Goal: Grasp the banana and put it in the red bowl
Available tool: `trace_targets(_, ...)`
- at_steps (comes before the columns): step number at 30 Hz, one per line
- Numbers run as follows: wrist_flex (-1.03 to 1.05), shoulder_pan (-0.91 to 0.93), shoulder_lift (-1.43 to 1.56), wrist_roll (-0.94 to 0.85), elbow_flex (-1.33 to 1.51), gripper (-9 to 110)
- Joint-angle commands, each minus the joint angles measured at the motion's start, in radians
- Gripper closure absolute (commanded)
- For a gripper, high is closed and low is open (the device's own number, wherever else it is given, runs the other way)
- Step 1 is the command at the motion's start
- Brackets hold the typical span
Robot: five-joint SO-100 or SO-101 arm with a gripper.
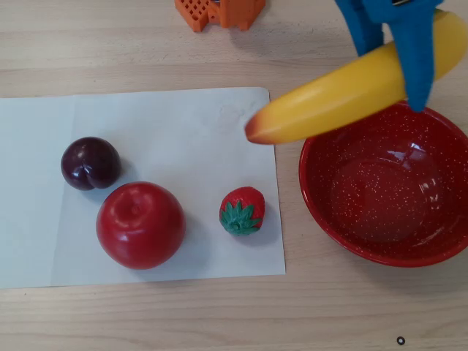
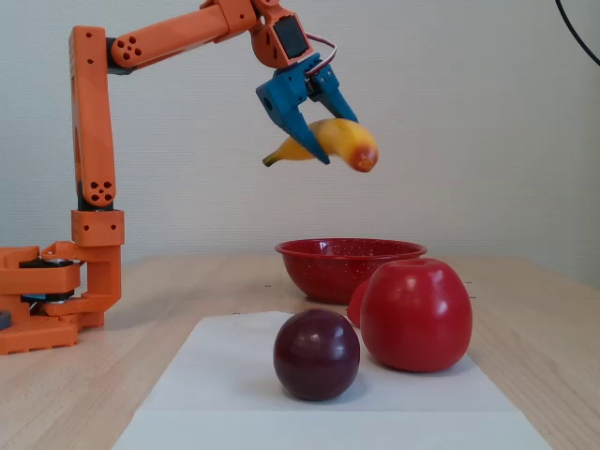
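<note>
My blue gripper is shut on the yellow banana and holds it high in the air. In the overhead view the banana lies slanted, its orange-red end pointing left over the paper's edge, and the gripper clamps its upper right part. The red bowl with white speckles sits on the table at the right, below the banana; it is empty. In the fixed view the bowl stands behind the apple, well under the banana.
A white paper sheet holds a dark plum, a red apple and a toy strawberry. The orange arm base stands at the left in the fixed view.
</note>
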Motion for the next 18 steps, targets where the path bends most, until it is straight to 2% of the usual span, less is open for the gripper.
trace_targets(1, -0.110, 0.026, 0.051, -0.009, -0.015, 101)
trace_targets(8, -0.379, 0.055, 0.029, 0.032, 0.221, 101)
trace_targets(14, -0.497, 0.078, -0.002, 0.034, 0.345, 100)
trace_targets(18, -0.525, 0.092, -0.017, 0.040, 0.396, 88)
